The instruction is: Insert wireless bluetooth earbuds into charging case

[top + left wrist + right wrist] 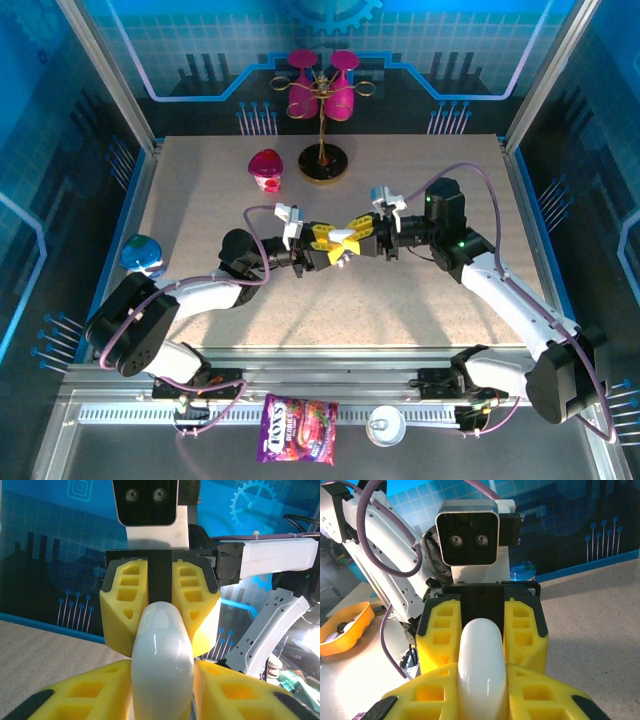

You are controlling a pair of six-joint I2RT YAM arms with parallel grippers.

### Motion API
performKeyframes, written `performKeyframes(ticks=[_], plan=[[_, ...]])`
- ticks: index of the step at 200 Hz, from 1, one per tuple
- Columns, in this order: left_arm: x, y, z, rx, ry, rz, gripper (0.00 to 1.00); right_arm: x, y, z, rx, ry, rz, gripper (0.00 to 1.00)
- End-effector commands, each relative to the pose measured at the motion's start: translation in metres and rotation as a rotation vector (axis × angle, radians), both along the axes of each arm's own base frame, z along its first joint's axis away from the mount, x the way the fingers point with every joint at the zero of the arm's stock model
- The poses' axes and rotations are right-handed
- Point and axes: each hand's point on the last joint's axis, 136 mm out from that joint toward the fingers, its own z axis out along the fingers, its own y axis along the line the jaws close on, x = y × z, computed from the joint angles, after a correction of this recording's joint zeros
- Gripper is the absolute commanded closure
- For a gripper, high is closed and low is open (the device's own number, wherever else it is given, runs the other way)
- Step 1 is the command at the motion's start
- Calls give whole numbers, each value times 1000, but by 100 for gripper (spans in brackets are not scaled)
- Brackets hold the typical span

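Observation:
Both grippers meet nose to nose above the middle of the table (200, 200), with a smooth white charging case (346, 242) between them. In the left wrist view the case (162, 655) sits between my left gripper's (162, 680) yellow fingers (85, 690), which are not yet shut on it. The right gripper's fingers (125, 605) flank its far end. In the right wrist view my right gripper (481, 690) is shut on the same case (481, 660), and the left gripper's fingers (442, 630) flank the far end. The earbuds are out of view.
A gold stand with pink cups (322, 100) and a small pink pot (266, 168) stand at the back. A blue and white object (143, 253) sits at the left edge. A sweets bag (298, 440) and a white round piece (385, 428) lie on the front rail.

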Motion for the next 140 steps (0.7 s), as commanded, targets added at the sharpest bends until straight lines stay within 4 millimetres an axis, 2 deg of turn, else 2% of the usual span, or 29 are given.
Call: performKeyframes(ticks=[1, 11, 26, 36, 49, 79, 100, 124, 140], plan=[[-5, 0, 17, -34, -56, -23, 75, -7, 3, 6, 5, -29, 35, 97], [-6, -1, 16, -31, -56, -29, 79, -7, 3, 6, 4, -29, 31, 96], [-6, 0, 15, -31, -58, -24, 79, -7, 3, 8, 4, -32, 25, 96], [-6, 0, 15, -31, -61, -23, 76, -7, 3, 10, 8, -36, 20, 96], [-6, 0, 15, -32, -63, -18, 62, -7, 3, 14, 18, -47, 13, 96], [-6, 0, 14, -30, -63, -18, 61, -5, 3, 17, 38, -53, -6, 96], [-7, 0, 13, -28, -63, -20, 64, -2, 3, 14, 36, -46, -10, 96], [-7, 0, 14, -28, -60, -27, 76, -2, 4, 13, 36, -37, -6, 95], [-7, 0, 15, -31, -63, -22, 76, -4, 4, 10, 29, -30, 8, 95]])
